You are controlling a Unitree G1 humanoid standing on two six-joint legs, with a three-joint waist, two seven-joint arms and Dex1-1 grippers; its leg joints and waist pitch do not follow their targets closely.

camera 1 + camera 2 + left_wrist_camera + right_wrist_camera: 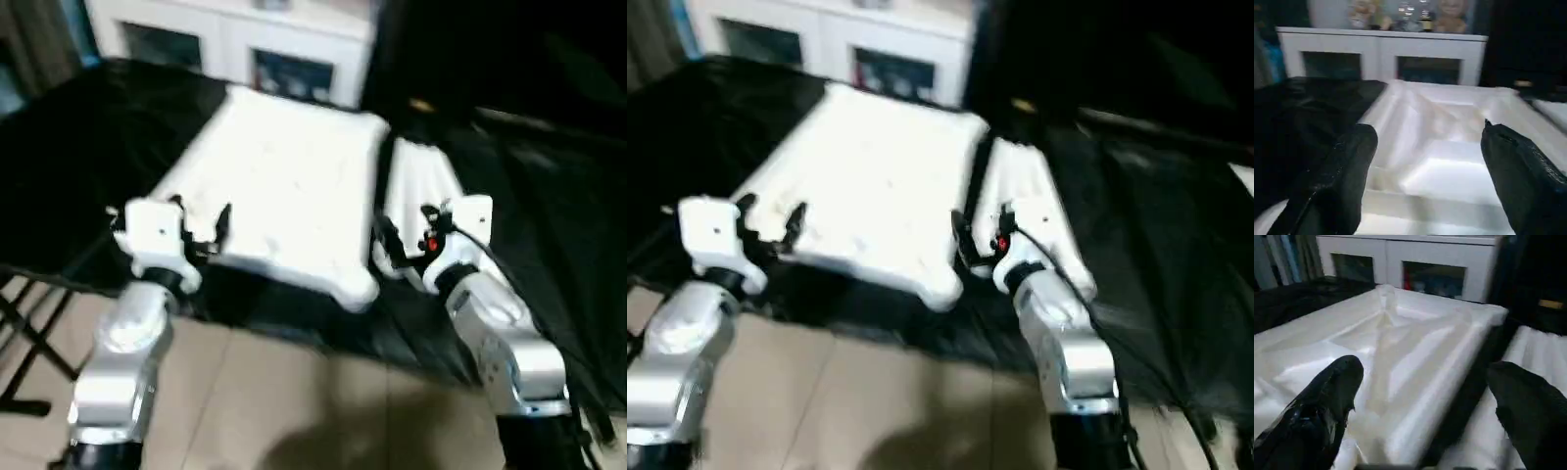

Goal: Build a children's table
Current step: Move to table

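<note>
The children's table lies in parts on a black-covered work table. Its white tabletop (284, 176) rests flat, ribbed side up as my left wrist view shows (1440, 127). White legs (423, 181) lie side by side just right of it. My left gripper (202, 212) stands open at the tabletop's near left edge, its fingers (1337, 181) wide apart with nothing between them. My right gripper (402, 223) is open too, hovering over the dark gap between the tabletop's near right corner (1391, 347) and the legs (1540, 350).
A white glass-doored cabinet (235, 39) stands behind the work table. Black cloth (78, 147) covers the surface on both sides of the parts. Beige floor (294, 392) lies below the table's near edge, with a dark folding frame (29, 338) at the left.
</note>
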